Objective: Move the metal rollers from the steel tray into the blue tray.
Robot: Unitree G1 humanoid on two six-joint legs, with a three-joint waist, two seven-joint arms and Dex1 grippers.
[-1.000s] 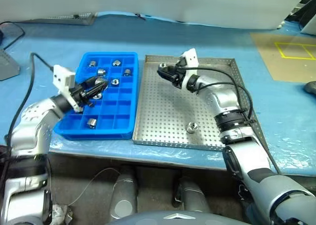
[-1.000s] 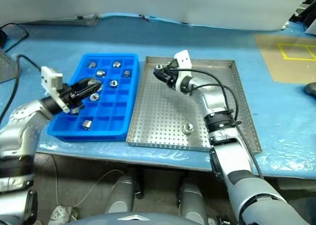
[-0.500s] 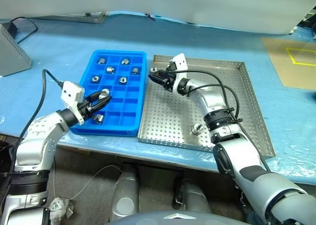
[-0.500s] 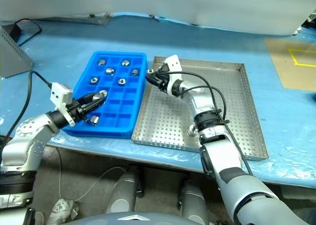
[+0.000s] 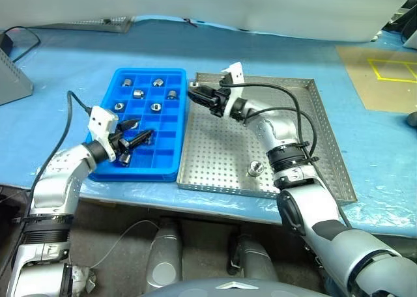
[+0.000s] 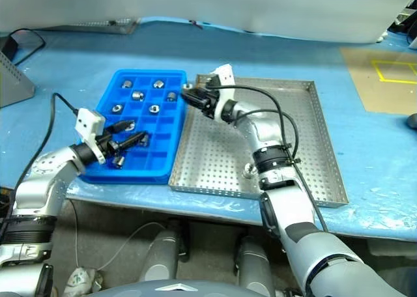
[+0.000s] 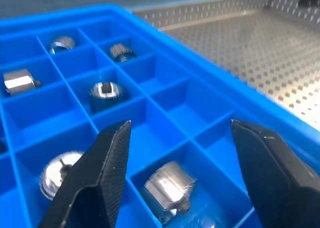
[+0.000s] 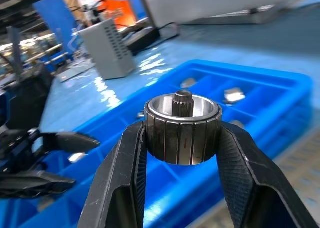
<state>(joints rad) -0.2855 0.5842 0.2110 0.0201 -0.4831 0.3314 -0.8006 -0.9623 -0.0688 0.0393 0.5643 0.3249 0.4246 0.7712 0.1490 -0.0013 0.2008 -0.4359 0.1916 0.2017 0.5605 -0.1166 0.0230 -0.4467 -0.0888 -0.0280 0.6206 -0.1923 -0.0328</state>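
Right claw [image 8: 181, 153] grips 1 metal roller [image 8: 182, 129] near the blue tray [image 5: 171, 160]; left claw [image 7: 180, 183] gapes wide.

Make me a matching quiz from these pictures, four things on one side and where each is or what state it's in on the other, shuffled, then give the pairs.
Things:
1. left gripper
2. right gripper
3. lone roller
4. steel tray

States or places:
A. lying on the perforated floor near the front rim
B. shut on a roller at the blue tray's edge
C. open above the blue compartments
D. beside the blue tray, on its right

Pairs: 1-C, 2-B, 3-A, 4-D
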